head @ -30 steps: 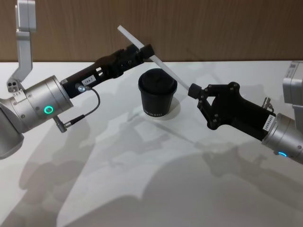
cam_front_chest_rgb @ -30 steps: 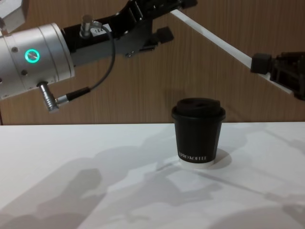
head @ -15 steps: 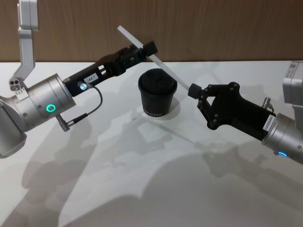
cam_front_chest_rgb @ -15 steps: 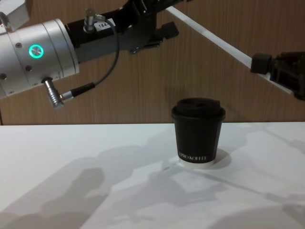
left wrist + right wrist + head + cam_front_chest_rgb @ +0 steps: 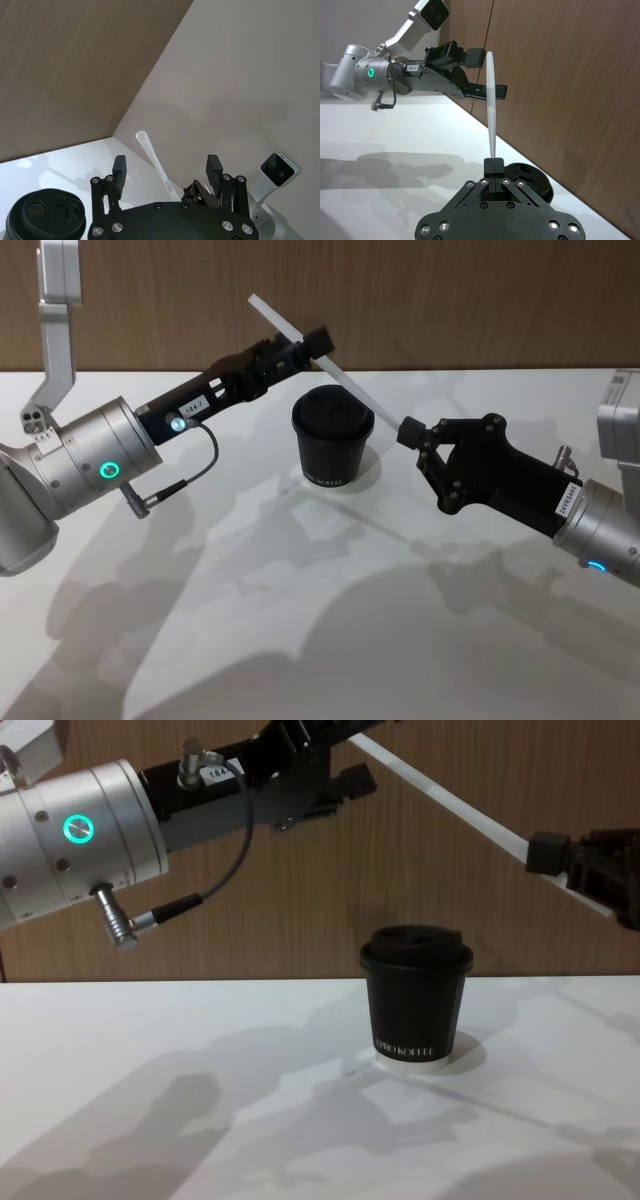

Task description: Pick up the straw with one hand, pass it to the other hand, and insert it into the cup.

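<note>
The left gripper [image 5: 302,343] has edged a touch farther forward along the straw [image 5: 345,380] than it was a second ago, and its silver wrist with the green ring [image 5: 107,471] has moved along with it; the right gripper [image 5: 410,430] has not budged. From where I stand, the left one's two fingers [image 5: 119,170] are spread wide and straddle the upper part of the straw without pressing it. The blocky right gripper is clamped on the straw's lower end and carries it alone. The straw hangs in the air at a slant, its free end up towards the wooden wall [image 5: 450,300], well above the cup [image 5: 332,440]. The cup stands upright on the white table [image 5: 300,620] between the two arms, black lid on. A thin black cable [image 5: 195,465] loops under the left wrist.
</note>
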